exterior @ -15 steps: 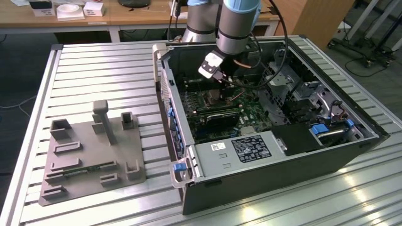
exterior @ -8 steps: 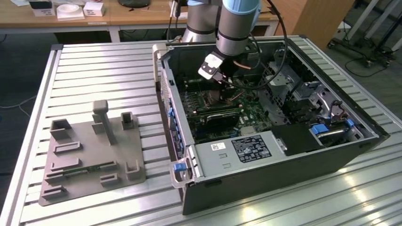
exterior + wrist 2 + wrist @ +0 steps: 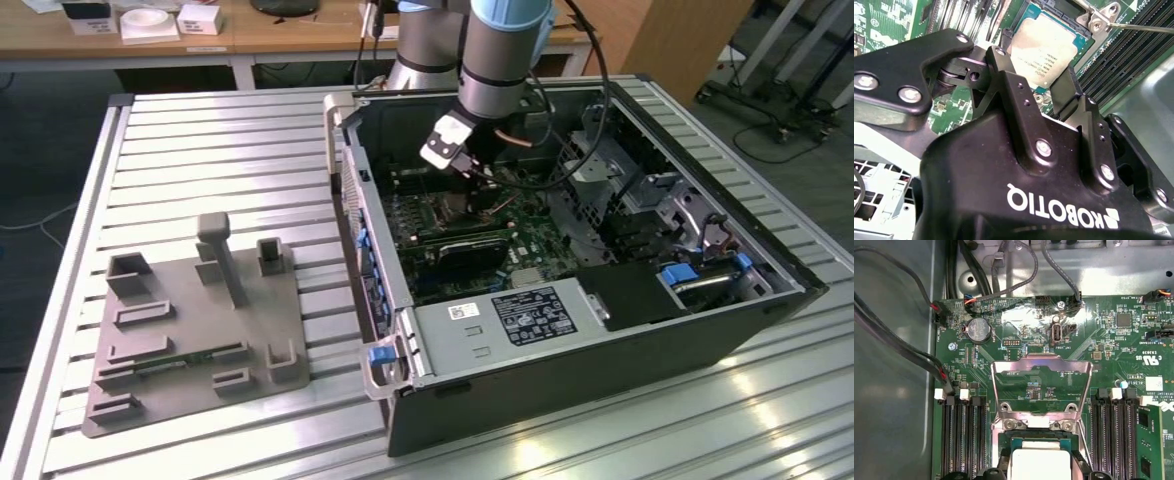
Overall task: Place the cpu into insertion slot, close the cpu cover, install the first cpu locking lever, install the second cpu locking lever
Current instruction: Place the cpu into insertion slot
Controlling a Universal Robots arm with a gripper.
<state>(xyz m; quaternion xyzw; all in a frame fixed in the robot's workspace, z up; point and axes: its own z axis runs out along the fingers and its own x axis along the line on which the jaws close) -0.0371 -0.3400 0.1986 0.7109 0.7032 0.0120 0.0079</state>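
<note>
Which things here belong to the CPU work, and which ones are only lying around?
Belonging to the job:
cpu, at the insertion slot
cpu cover, raised open
locking lever
gripper, just above the cpu

Only lying around:
coin battery
memory slots
grey fixture plate, on the table beside the computer case

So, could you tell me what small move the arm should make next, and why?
Probably lift the gripper straight up, clear of the cpu: it seems to lie flat in the insertion slot, while the cpu cover stands raised and needs room to swing down.
</note>
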